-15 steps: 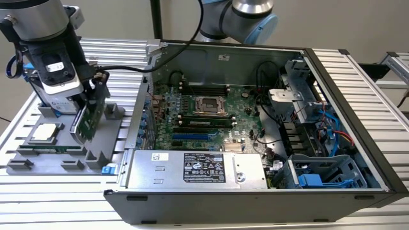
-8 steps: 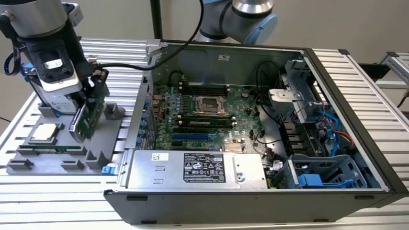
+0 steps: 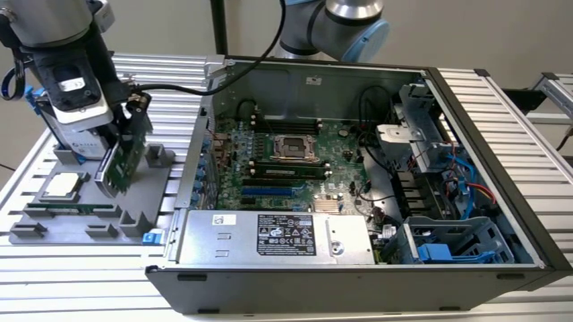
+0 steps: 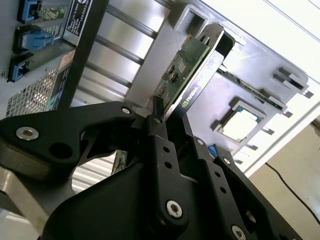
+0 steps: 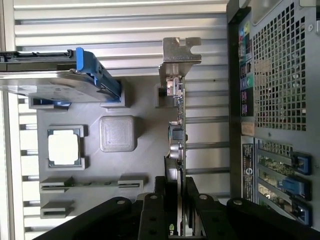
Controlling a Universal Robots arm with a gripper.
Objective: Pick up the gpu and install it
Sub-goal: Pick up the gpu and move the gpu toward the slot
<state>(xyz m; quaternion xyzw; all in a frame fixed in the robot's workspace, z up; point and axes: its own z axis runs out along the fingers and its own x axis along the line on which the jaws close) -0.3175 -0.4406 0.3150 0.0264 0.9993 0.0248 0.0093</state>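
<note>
gpu (image 3: 121,166) clamped, not yet installed

the computer case (image 3: 358,295) lies at the exterior view's right. beside it, over the grey parts tray (image 3: 143,194), the gpu stands on edge. the gripper (image 5: 175,192) is closed on its upper edge.

One grey tray (image 3: 80,220); on it one processor (image 3: 61,186), one memory stick (image 3: 68,207), one hard drive (image 5: 45,80); over it one gpu (image 3: 119,162) in one gripper (image 5: 176,195); beside it one computer case (image 3: 358,292).
</note>
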